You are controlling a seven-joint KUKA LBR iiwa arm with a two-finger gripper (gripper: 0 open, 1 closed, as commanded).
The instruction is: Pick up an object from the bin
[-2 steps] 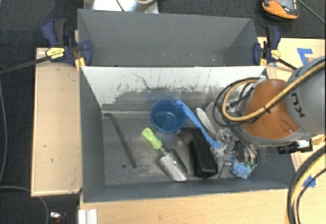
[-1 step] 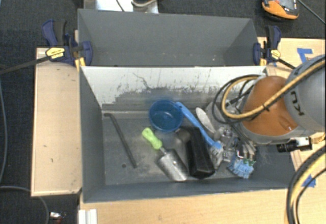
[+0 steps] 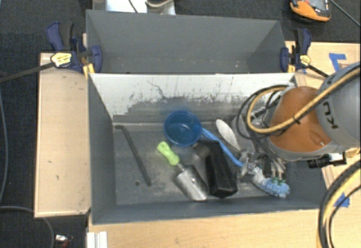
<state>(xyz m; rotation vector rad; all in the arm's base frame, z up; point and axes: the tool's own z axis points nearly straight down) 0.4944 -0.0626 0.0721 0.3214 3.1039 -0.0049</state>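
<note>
My gripper is low at the bin's right side, under the arm's orange cover. It sits just right of a black block and at the end of the blue scoop's handle. The blue scoop lies with its round bowl toward the back of the bin and its handle running toward the gripper. A blue bristled brush lies just below and right of the gripper. A white spoon-like piece lies beside the scoop's handle.
A green-handled metal trowel lies left of the black block. A thin dark rod lies along the left floor. The arm and its cables cover the bin's right wall.
</note>
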